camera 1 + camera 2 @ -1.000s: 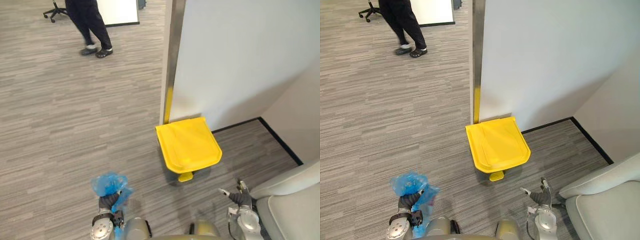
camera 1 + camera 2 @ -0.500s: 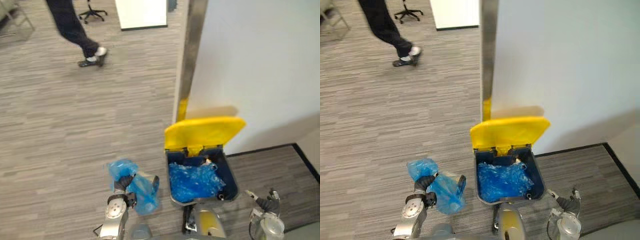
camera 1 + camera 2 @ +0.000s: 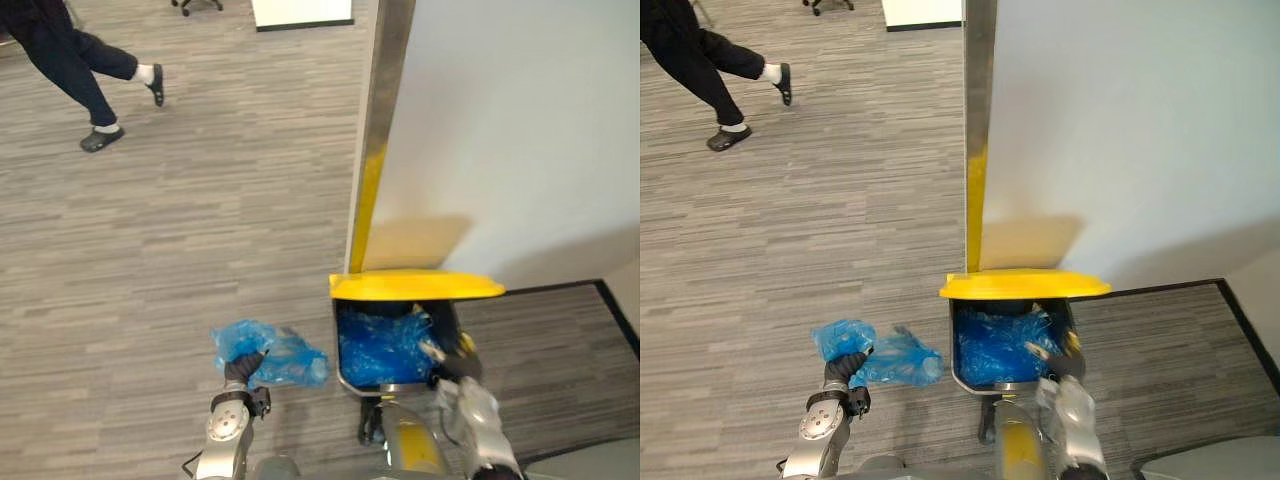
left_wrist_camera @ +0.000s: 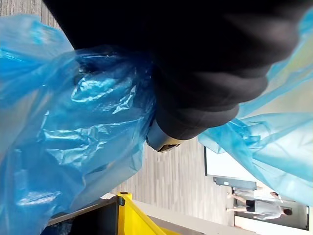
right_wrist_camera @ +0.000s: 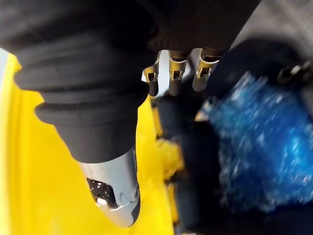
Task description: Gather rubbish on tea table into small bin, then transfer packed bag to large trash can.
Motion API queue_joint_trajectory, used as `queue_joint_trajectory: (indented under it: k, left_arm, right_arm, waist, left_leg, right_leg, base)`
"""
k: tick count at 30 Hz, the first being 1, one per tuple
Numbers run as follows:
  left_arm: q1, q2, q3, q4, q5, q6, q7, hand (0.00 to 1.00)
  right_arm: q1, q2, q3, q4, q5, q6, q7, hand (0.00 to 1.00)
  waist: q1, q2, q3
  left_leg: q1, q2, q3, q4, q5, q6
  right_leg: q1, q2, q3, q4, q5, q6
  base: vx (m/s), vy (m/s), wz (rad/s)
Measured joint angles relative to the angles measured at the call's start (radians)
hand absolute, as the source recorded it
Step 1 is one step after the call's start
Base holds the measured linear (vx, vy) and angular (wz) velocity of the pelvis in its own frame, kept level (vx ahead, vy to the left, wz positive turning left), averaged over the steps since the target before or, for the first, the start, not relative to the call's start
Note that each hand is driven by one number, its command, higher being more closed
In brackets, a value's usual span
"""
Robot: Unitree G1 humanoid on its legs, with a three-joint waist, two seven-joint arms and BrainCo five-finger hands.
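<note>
Left hand [image 3: 239, 368] clenched on bag [image 3: 285, 358] neck, held beside bin [image 3: 341, 372], lid [image 3: 415, 286] up for drop; right hand [image 3: 453, 365] at rim, grip unclear.

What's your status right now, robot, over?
Left hand shut on blue bag, beside the trash can. Lid up, blue liner inside. Right hand at the can's rim. Person walking, well clear.

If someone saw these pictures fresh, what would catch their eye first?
The yellow lid of the bin stands open by the white wall, with blue plastic inside. Just left of it, the left hand grips a blue bag; the right hand is at the bin's right rim.
</note>
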Motion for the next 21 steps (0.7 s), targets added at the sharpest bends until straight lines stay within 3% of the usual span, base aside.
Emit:
queue_joint_trajectory:
  k: [2, 5, 9, 12, 17, 21]
  left_arm:
    - [-0.02, -0.001, -0.015, -0.001, -0.002, -0.001, 0.0, 1.0]
    - [-0.045, 0.001, -0.04, -0.011, -0.013, -0.016, 0.0, 1.0]
    - [-0.086, 0.012, -0.05, -0.034, -0.038, -0.049, -0.001, 1.0]
    - [-0.109, 0.06, -0.084, -0.035, -0.057, -0.056, -0.005, 1.0]
    - [-0.139, 0.072, -0.153, -0.043, -0.086, -0.07, -0.024, 1.0]
    - [-0.239, 0.08, -0.269, -0.098, -0.129, -0.072, -0.051, 1.0]
  right_arm:
    - [-0.115, -0.03, 0.034, -0.004, -0.008, -0.007, 0.0, 0.0]
    - [-0.239, -0.098, 0.03, 0.023, -0.009, -0.007, -0.003, 0.0]
    - [-0.394, -0.218, 0.033, 0.115, -0.025, -0.005, -0.015, 0.0]
    - [-0.457, -0.269, 0.071, 0.134, -0.03, -0.004, -0.02, 0.0]
    - [-0.528, -0.305, 0.11, 0.154, -0.033, -0.003, -0.005, 0.0]
    - [-0.589, -0.325, 0.121, 0.201, -0.05, -0.001, 0.002, 0.0]
  waist:
    - [0.018, 0.001, 0.002]
    - [0.029, -0.004, 0.012]
    - [0.039, -0.009, 0.065]
    - [0.035, -0.011, 0.106]
    - [0.02, -0.006, 0.128]
    - [-0.018, -0.006, 0.178]
  left_leg:
    - [-0.07, 0.011, -0.01, 0.025, 0.069, -0.07]
    - [-0.076, 0.017, -0.013, -0.018, 0.103, -0.09]
    - [-0.118, 0.009, -0.014, 0.063, 0.07, -0.09]
    - [-0.152, 0.007, -0.014, 0.102, 0.036, -0.081]
    - [-0.158, -0.008, -0.035, 0.095, 0.04, -0.083]
    - [-0.148, -0.012, -0.039, 0.118, 0.035, -0.076]
  right_leg:
    - [-0.034, 0.0, -0.027, -0.002, 0.005, -0.019]
    - [-0.04, -0.011, -0.06, 0.001, 0.017, -0.038]
    - [-0.046, -0.021, -0.056, -0.012, 0.021, -0.034]
    - [-0.059, -0.003, -0.013, -0.024, 0.046, 0.003]
    - [-0.054, 0.023, 0.02, -0.085, 0.094, -0.011]
    - [-0.023, 0.018, 0.017, -0.095, 0.111, -0.029]
  base:
    - [0.02, -0.105, 0.26]
    - [0.03, -0.055, 0.39]
    - [-0.1, 0.034, 0.01]
    - [-0.15, 0.055, -0.12]
    - [-0.01, 0.032, -0.11]
    - [0.02, 0.046, 0.03]
